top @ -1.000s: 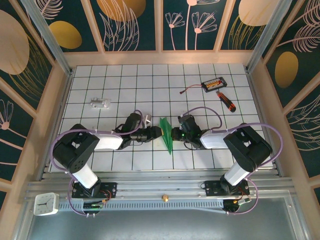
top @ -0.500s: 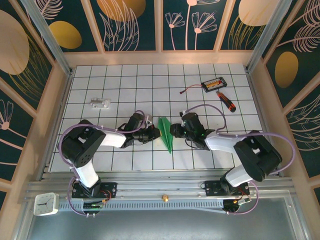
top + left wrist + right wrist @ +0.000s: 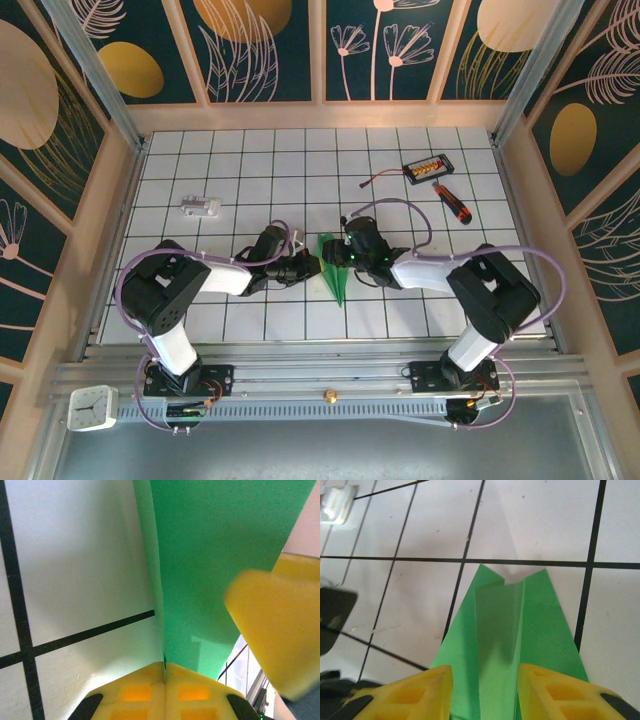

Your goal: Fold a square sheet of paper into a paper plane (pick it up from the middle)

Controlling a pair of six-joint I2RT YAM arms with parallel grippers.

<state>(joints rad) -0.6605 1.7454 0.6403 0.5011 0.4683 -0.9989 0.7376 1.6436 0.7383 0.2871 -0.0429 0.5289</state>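
The green paper plane (image 3: 331, 268) lies with its wings spread on the tiled table, its point toward the near side. My left gripper (image 3: 313, 265) is shut on it from the left. In the left wrist view the yellow pads (image 3: 145, 690) meet on the fold of the green paper (image 3: 215, 555). My right gripper (image 3: 343, 254) is at the plane's far end, open. In the right wrist view its two yellow fingers (image 3: 415, 692) stand apart on either side of the raised centre strip of the plane (image 3: 502, 625), with the wings spread beneath.
A black box with orange parts (image 3: 426, 167) and a black-and-orange screwdriver (image 3: 451, 202) lie at the back right. A small clear-white piece (image 3: 200, 207) sits at the back left. Wooden walls ring the table.
My left gripper has shut on the plane's fold. My right gripper has opened and moved left and farther back, over the plane's wide end.
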